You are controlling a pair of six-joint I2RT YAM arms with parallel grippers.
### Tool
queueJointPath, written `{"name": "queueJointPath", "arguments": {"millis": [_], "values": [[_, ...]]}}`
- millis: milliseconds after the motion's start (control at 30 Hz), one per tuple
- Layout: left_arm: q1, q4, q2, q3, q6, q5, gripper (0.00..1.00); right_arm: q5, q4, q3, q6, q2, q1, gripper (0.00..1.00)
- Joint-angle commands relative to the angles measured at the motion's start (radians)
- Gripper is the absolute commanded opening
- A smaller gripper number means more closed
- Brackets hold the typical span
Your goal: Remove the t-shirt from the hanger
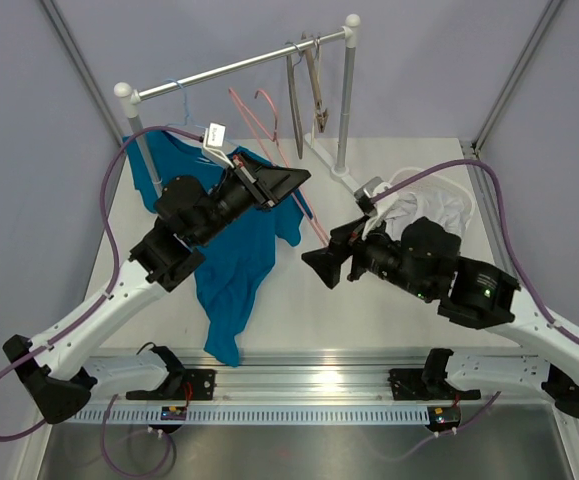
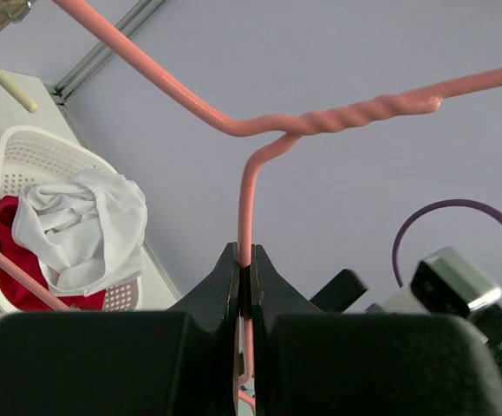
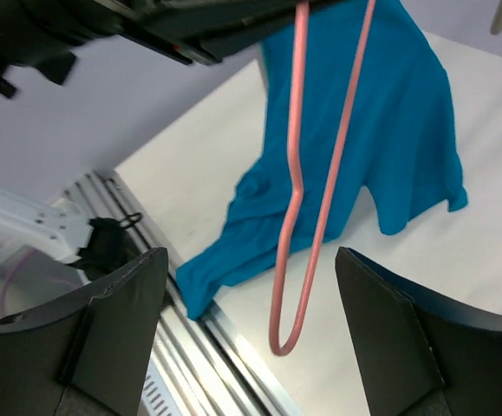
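A white tabletop (image 1: 369, 310) sits inside pale lilac walls, with a slotted metal rail along its near edge.

The left end effector (image 2: 244, 263) is pressed together on the thin wire of a pink hanger (image 2: 320, 122). The wire runs straight up from between the black fingers (image 2: 216, 290) to a twisted neck. From above, this arm reaches over the middle of the tabletop, raised well off it.

The right end effector (image 1: 317, 266) is spread wide and grips nothing. In its wrist view the hanger's lower loop hangs between the two fingers without touching either, and the wire there is bare.

The t-shirt (image 1: 234, 250) is teal. It lies crumpled on the left half of the tabletop, running from beside the rack's left post down to the near edge. It shows behind the hanger in the right wrist view — I cannot tell whether any part of it touches the wire higher up.

Along the far edge stands a clothes rack (image 1: 239, 66) with other hangers on its bar. A white basket (image 2: 25, 147) at the far right corner holds a white cloth (image 2: 86, 225) over something red.
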Motion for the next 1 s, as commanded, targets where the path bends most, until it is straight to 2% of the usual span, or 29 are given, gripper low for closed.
{"name": "queueJointPath", "arguments": {"millis": [0, 100, 133, 233, 300, 367, 400, 467, 500, 633, 667, 733, 767, 867, 967], "values": [[0.006, 0.091, -0.009, 0.049, -0.023, -0.012, 0.0, 0.237, -0.035, 0.025, -0.073, 0.046, 0.031, 0.85], [0.006, 0.083, -0.032, 0.027, -0.015, -0.025, 0.0, 0.332, -0.021, 0.027, -0.114, 0.063, 0.063, 0.75], [0.006, 0.076, -0.038, 0.024, -0.011, -0.037, 0.0, 0.336, -0.017, 0.027, -0.129, 0.061, 0.072, 0.62], [0.006, 0.053, -0.055, 0.012, -0.002, -0.045, 0.0, 0.356, 0.019, 0.027, -0.137, 0.058, 0.094, 0.33], [0.006, 0.04, -0.063, 0.003, 0.009, -0.049, 0.0, 0.379, 0.04, 0.027, -0.137, 0.058, 0.103, 0.25], [0.006, 0.03, -0.077, -0.006, 0.021, -0.058, 0.0, 0.396, 0.057, 0.023, -0.139, 0.061, 0.12, 0.24], [0.008, 0.024, -0.083, -0.005, 0.029, -0.061, 0.0, 0.39, 0.057, 0.026, -0.142, 0.069, 0.121, 0.2], [0.009, -0.001, -0.09, 0.001, 0.049, -0.066, 0.0, 0.417, 0.065, 0.033, -0.137, 0.073, 0.14, 0.0], [0.012, -0.004, -0.095, 0.006, 0.058, -0.066, 0.03, 0.44, 0.063, 0.043, -0.135, 0.079, 0.144, 0.0], [0.014, -0.064, -0.12, 0.043, 0.155, -0.045, 0.43, 0.497, 0.034, 0.1, -0.113, 0.098, 0.146, 0.0], [0.014, -0.103, -0.145, 0.052, 0.213, -0.04, 0.61, 0.521, 0.011, 0.129, -0.116, 0.107, 0.146, 0.0], [0.014, -0.171, -0.176, 0.099, 0.279, -0.029, 0.76, 0.551, -0.015, 0.154, -0.125, 0.139, 0.148, 0.0], [0.014, -0.244, -0.196, 0.112, 0.332, -0.023, 0.87, 0.557, -0.041, 0.163, -0.123, 0.15, 0.148, 0.0], [0.014, -0.357, -0.3, 0.119, 0.411, 0.024, 0.98, 0.561, -0.085, 0.181, -0.099, 0.168, 0.146, 0.0], [0.014, -0.464, -0.426, 0.072, 0.465, 0.047, 0.99, 0.583, -0.135, 0.175, -0.07, 0.173, 0.146, 0.0]]}}
